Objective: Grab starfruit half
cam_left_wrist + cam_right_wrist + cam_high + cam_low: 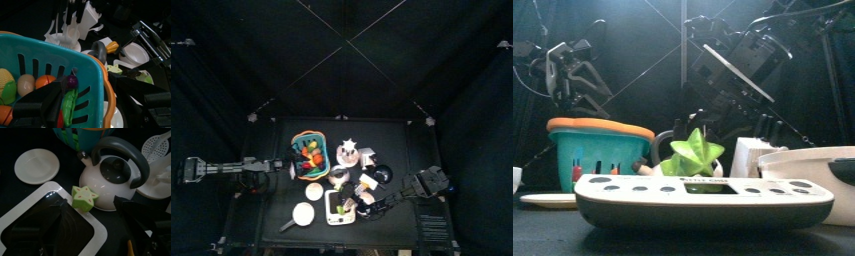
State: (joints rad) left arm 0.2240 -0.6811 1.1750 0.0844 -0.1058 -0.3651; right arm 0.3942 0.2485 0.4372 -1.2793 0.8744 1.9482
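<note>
The starfruit half (84, 197) is a green star-shaped piece standing cut face up at the edge of a white scale (27, 213), beside a white kettle (113, 175). It shows behind the scale in the front view (694, 155) and as a green spot in the top view (342, 205). My right gripper (97, 225) is open and empty, its jaws spread just short of the starfruit, over the scale. My left gripper (93, 107) is open and empty beside the teal basket (40, 60), at the table's left (259, 181).
The teal basket with an orange rim (309, 153) holds toy vegetables. A white plate (35, 167) lies near the kettle, and white utensils (159, 145) stand beyond it. A white bowl (814, 168) stands at the front right. A round white frying pan lies at the front left.
</note>
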